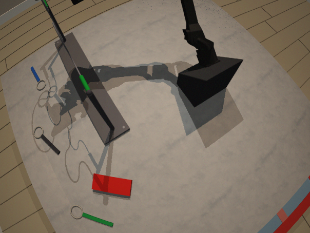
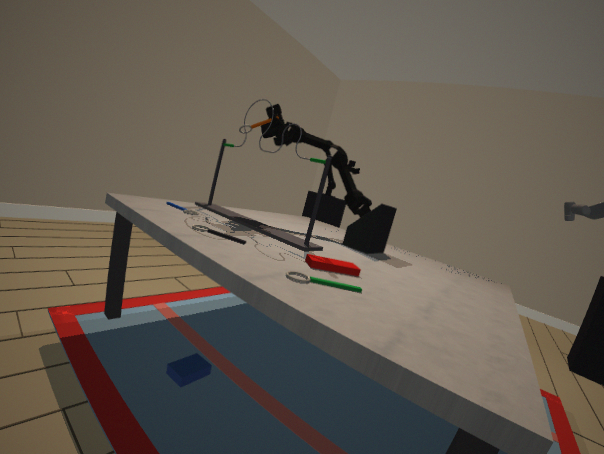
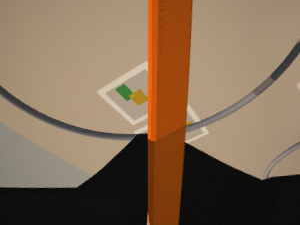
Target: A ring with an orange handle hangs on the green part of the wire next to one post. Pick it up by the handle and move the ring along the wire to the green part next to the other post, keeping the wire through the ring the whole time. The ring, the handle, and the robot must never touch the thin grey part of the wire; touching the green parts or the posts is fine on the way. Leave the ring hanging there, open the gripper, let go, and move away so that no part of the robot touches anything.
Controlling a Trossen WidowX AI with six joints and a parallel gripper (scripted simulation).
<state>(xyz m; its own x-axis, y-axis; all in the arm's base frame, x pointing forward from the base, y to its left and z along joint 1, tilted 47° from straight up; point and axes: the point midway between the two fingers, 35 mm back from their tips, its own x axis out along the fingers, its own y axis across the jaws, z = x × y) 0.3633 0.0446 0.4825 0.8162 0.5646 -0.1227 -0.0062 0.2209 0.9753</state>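
The orange handle [image 2: 261, 123] [image 3: 169, 69] is held in my gripper [image 2: 270, 120] [image 3: 153, 143], which is shut on it. The ring [image 2: 245, 129] is around the grey wire [image 2: 247, 119] [image 3: 70, 131], just above the far post's green part [image 2: 229, 145] [image 1: 45, 3]. I cannot tell if ring and wire touch. In the wrist view the wire passes behind the handle, close to the fingertips; contact there cannot be told. The other green part [image 1: 84, 82] [image 2: 318, 160] is at the near post [image 1: 100, 110] [image 2: 318, 202]. The ring is out of view in the top view and the wrist view.
The far post [image 1: 55, 21] [image 2: 217, 172] shares a dark base [image 1: 116, 120]. The wire's loops stand beside my gripper and arm. On the table lie a red block [image 1: 118, 186], and blue [image 1: 35, 74], black [image 1: 50, 144] and green [image 1: 97, 219] handles with rings.
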